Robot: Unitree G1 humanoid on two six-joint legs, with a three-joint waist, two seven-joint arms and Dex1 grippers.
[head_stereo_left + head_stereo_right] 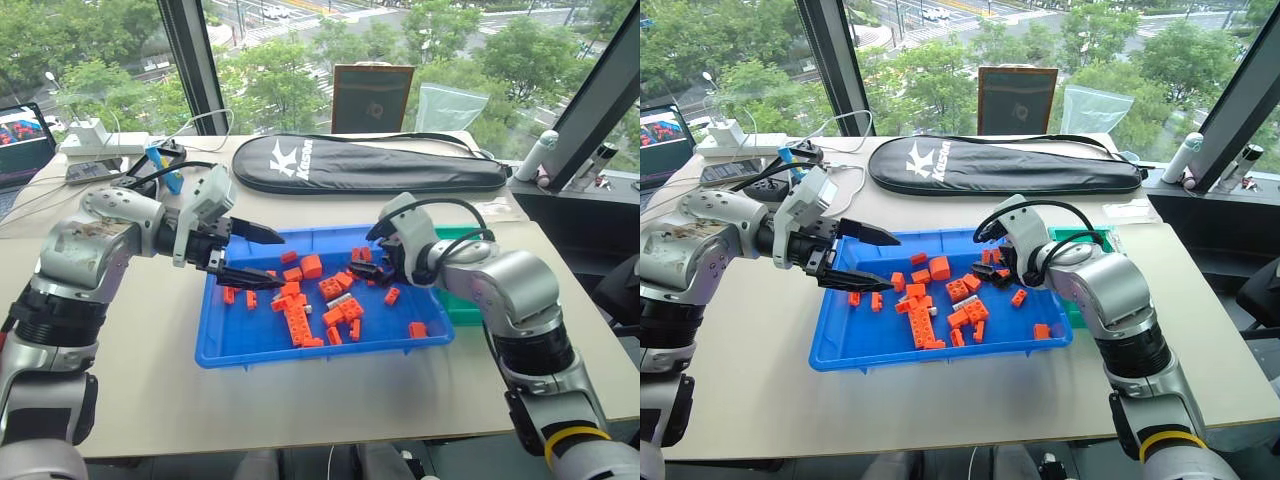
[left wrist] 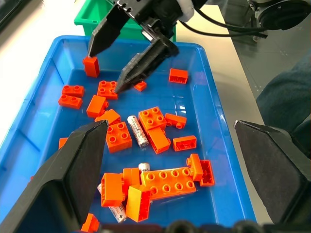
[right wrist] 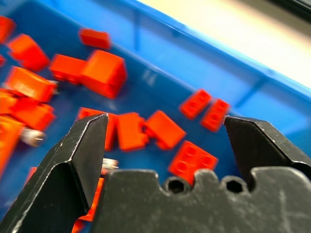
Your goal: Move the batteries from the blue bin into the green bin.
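Right gripper [image 2: 127, 54], jaws wide and empty; nearest battery [image 2: 137, 131] at its six o'clock, long axis two-to-eight.

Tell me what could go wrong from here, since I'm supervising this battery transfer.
The batteries lie among orange bricks in the blue bin, so the open right gripper might pinch a brick or nudge a battery under the pile. Its arm crosses in front of the green bin, which may complicate the drop.

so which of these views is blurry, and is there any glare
Right wrist view: the orange bricks and blue bin look soft, smeared. Left wrist view: sharp, a battery reads clearly. Left eye view: bright windows behind, no strong glare on the table.
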